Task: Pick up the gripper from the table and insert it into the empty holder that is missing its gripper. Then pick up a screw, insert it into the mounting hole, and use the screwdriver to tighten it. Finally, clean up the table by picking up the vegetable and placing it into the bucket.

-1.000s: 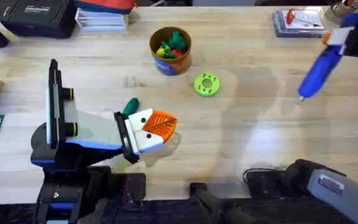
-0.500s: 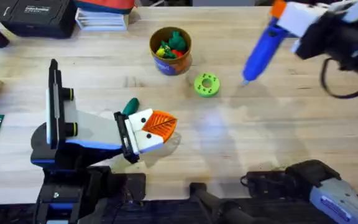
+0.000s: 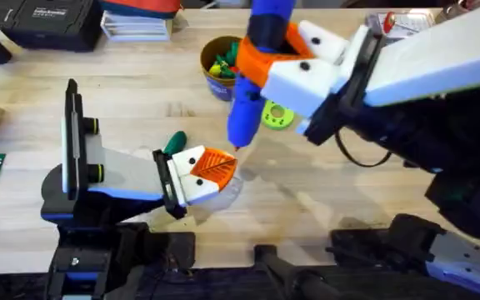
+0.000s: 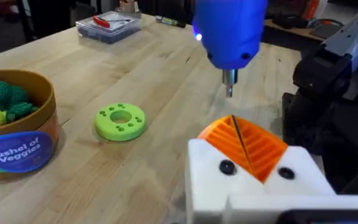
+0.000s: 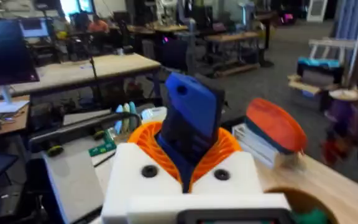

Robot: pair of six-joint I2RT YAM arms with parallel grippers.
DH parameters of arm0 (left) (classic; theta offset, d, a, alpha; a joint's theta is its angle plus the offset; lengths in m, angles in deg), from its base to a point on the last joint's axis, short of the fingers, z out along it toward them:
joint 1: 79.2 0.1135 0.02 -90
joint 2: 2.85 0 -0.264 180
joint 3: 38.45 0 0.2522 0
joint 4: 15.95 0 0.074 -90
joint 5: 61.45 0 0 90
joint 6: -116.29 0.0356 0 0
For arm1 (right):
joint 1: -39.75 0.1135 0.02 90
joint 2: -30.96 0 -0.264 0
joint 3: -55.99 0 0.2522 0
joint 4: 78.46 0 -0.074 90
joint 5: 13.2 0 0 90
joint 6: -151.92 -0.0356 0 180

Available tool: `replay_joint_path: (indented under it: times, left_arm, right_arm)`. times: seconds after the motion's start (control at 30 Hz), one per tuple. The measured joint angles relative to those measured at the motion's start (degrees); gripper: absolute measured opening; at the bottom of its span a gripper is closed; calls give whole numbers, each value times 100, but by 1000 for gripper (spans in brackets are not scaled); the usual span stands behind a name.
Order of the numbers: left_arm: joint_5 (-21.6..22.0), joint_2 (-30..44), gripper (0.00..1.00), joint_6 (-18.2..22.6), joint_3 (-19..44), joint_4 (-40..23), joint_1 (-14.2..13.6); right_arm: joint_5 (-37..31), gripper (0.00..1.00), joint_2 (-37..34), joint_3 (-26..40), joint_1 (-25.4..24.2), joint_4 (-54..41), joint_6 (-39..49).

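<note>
Above left pincer (image 3: 211, 171), pressed together: screwdriver (image 3: 252, 79) upright, pinched in right pincer (image 3: 277, 62).

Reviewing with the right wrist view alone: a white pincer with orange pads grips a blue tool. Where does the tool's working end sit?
Observer: In the left wrist view the screwdriver points down. Its bit hangs just above the left pincer, with a gap between them.
Operator: Is the vegetable cleared away?
Observer: No. Overhead, the dark-green vegetable lies on the table beside that pincer.
Operator: And the bucket?
Observer: The bucket stands upright farther back, partly hidden by the screwdriver, with other toy vegetables inside.
</note>
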Motion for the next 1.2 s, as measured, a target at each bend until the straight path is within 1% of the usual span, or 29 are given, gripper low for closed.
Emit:
replay_joint_path:
  times: [0.27,0.47,0.67,1.2]
  left_arm:
    - [-1,1,15,0,0,0,0]
    - [-1,-1,15,0,0,0,0]
    - [-1,-1,15,0,0,0,0]
    - [-1,1,15,0,0,0,0]
  right_arm:
    - [70,26,-449,-15,801,1289,663]
    - [118,26,-1052,-15,1151,2064,981]
    - [119,26,-1354,-15,1206,2234,1047]
    - [119,26,-1359,-15,1206,2149,1021]
